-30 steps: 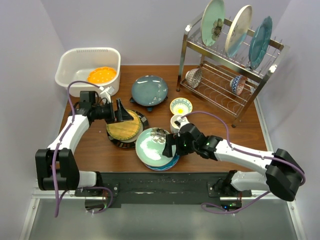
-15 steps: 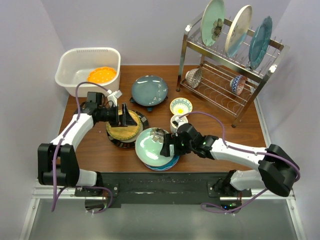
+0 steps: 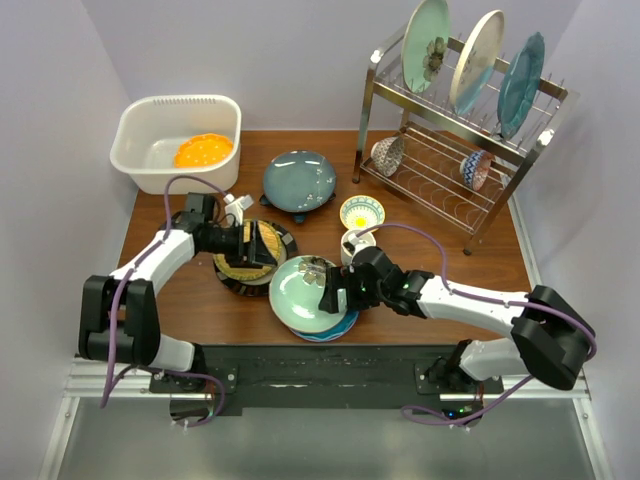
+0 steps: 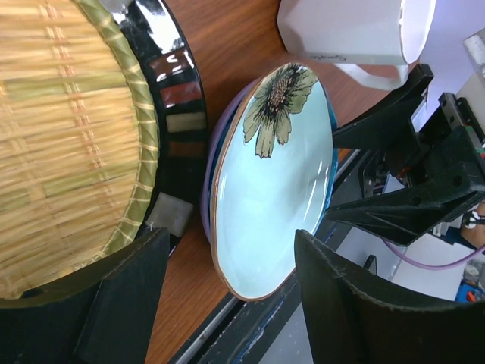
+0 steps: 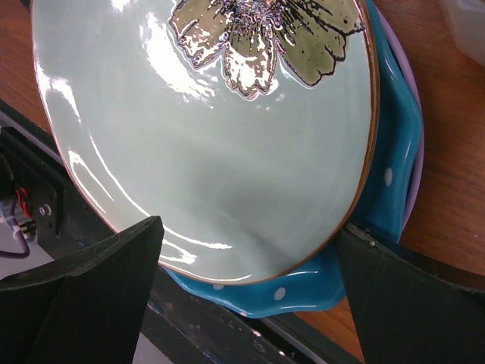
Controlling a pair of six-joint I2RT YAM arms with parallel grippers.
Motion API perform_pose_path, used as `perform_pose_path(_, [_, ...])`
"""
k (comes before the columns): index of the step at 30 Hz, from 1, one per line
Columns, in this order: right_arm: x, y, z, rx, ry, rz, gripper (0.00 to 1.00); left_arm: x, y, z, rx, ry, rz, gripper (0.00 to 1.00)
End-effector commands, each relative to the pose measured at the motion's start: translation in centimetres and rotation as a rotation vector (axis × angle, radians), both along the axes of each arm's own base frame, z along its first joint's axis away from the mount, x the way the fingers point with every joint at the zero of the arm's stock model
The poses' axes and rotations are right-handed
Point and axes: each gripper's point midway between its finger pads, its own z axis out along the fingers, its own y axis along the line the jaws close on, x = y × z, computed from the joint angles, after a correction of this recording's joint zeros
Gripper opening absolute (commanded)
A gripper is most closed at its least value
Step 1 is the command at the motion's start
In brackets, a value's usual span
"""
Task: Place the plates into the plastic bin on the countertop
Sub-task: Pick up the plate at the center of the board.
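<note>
A: Two arms are seen over the countertop (image 3: 215, 300). Biggest things first: the dish rack (image 3: 450, 160) is set at the far right. The plastic bin (image 3: 128, 135) is set at the far left corner, with the orange plate (image 3: 203, 151) lying flat inside it.

B: Noted. Loose plates?

A: The woven plate (image 3: 240, 272), black-rimmed, is laid flat left of centre. The green floral plate (image 5: 204, 144) is stacked at the near edge, with the blue dotted plate (image 5: 379, 189) under it. The dark teal plate (image 3: 299, 180) is parked between bin and rack.

B: Claws?

A: The left gripper (image 4: 231, 235) is held low over the woven plate's right side. Its jaws are parted with a fair gap and nothing is clamped; the plate's rim is seen passing just behind one finger. The right gripper (image 5: 248, 224) is spread wide, with the floral plate's near edge flanked by its fingers and nothing pinched.

B: Relation that matters?

A: The bin is placed far and left of both claws. The left arm is judged nearer, since the woven plate is right under its claw and the bin is near, up and to the left. The floral plate is faced head-on by the right claw, but the bin is well apart from it, across the table. A rim pinch is likely called for next. No long axis is offered by round plates.
</note>
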Motion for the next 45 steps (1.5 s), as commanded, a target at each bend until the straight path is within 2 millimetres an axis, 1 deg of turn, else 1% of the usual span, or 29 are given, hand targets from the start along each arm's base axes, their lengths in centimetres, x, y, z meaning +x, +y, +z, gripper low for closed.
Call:
perform_pose_path(1, [0.1,0.7,0.6,0.012,0.001,0.006,0.96,-1.0,-0.9,-0.4,-0.026,0.023,-0.052,0.69])
perform_pose_path(5, [0.1,0.7,0.6,0.013,0.003,0.007,0.97,-1.5,-1.3,-1.0,-0.022,0.043,-0.07,0.68])
perform_pose_path(9, [0.1,0.6,0.6,0.012,0.001,0.004,0.97,-2.0,-1.8,-1.9,-0.017,0.071,-0.091,0.63])
perform_pose_path(12, [0.1,0.6,0.7,0.013,-0.002,0.004,0.97,-2.3,-1.9,-2.1,-0.014,0.083,-0.099,0.6])
perform_pose_path(16, [0.2,0.7,0.7,0.017,-0.003,0.004,0.97,-2.5,-2.1,-2.5,-0.013,0.09,-0.106,0.59])
perform_pose_path(18, [0.1,0.7,0.7,0.018,-0.003,0.006,0.97,-2.6,-2.2,-2.6,-0.014,0.094,-0.11,0.57])
perform_pose_path(22, [0.2,0.8,0.9,0.028,-0.006,0.008,0.97,-2.8,-2.3,-2.7,-0.017,0.097,-0.113,0.53])
perform_pose_path(27, [0.0,1.6,1.4,0.069,-0.01,0.037,0.97,-2.8,-2.5,-2.8,-0.018,0.099,-0.117,0.49])
perform_pose_path(41, [0.1,2.3,2.6,0.127,-0.033,0.052,0.97,-3.6,-2.8,-3.2,-0.025,0.115,-0.137,0.42])
perform_pose_path(45, [0.1,2.5,2.9,0.139,-0.04,0.056,0.97,-3.6,-2.9,-3.2,-0.03,0.115,-0.139,0.41])
